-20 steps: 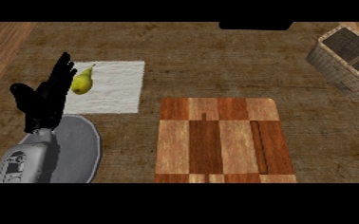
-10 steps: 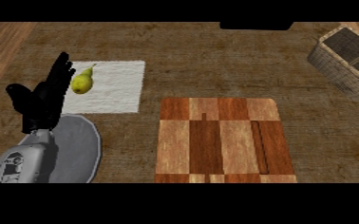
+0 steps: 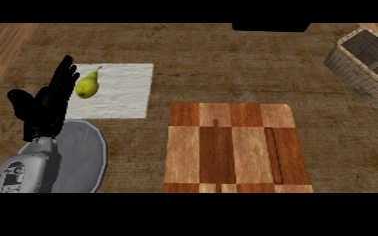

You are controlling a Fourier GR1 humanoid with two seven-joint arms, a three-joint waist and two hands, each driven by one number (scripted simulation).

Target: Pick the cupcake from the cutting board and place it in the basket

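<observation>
Resting left hand (image 3: pixel 46 105) by pear (image 3: pixel 87 84) on white cloth (image 3: pixel 122 97), fingers (image 3: pixel 65 75) straight, released, gripping nothing. No cupcake showing; cutting board (image 3: pixel 232 147) carrying nothing. Far right: basket (image 3: pixel 353 65). Risk: reaching blindly, knocking pear; right hand out of view.

Straight-fingered left robot hand (image 3: pixel 44 112) rests beside pear (image 3: pixel 87 85).

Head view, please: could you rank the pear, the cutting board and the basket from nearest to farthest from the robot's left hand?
Measured from the left hand, which is open at the view's left:
1. pear, just right of the fingers, on the white cloth.
2. cutting board, lower centre, to the hand's right.
3. basket, at the far right edge, upper part.
</observation>
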